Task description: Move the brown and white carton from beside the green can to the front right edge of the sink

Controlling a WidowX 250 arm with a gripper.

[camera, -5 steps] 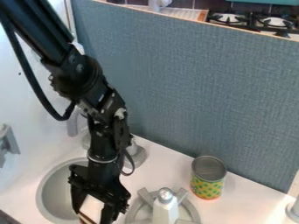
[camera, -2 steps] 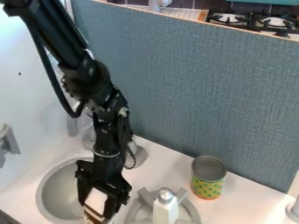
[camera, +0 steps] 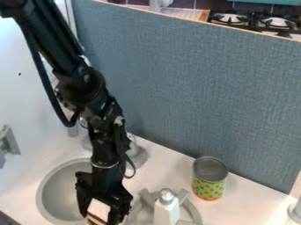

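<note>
The gripper (camera: 102, 219) hangs at the bottom edge, just right of the round grey sink basin (camera: 54, 193). It is shut on a white and brown object (camera: 99, 210), whose lower end is cut off by the view's edge. To the right, a white bottle with a silver rounded top (camera: 167, 210) stands over a grey round burner-like piece (camera: 141, 212). Farther right is an upright open-topped can (camera: 208, 186) with a green and yellow dotted side.
A tall blue-grey panel (camera: 200, 92) rises behind the white counter (camera: 247, 200). The faucet base (camera: 136, 154) stands behind the arm. A grey fixture (camera: 7, 143) is on the left wall, and a pale cylindrical object (camera: 295, 211) is at the right edge.
The gripper has shifted slightly right since the earliest frame, and a little downward since the middle one, with the white and brown object moving along. Bottle and can have stayed put.
</note>
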